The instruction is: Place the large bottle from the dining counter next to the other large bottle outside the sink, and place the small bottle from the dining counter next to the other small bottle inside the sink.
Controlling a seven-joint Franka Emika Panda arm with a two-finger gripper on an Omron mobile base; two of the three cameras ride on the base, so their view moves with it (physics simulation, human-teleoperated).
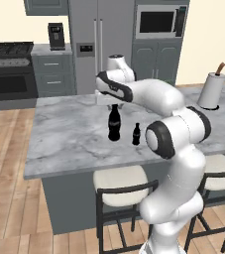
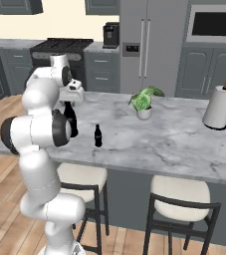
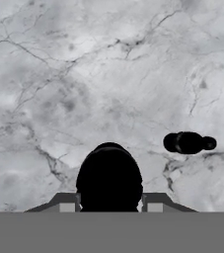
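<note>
A large dark bottle hangs upright in my gripper just above the marbled dining counter, partly behind my elbow in the right base view. My gripper reaches down over its top. In the hand view the bottle is seen from above, with my gripper shut on it and one fingertip against each side. The small dark bottle stands a little to its right, apart from it. The sink is out of view.
A paper towel roll stands at the counter's far right. A potted plant sits mid-counter. Cream-seated stools line the near side. Fridge, stove and cabinets stand beyond the counter.
</note>
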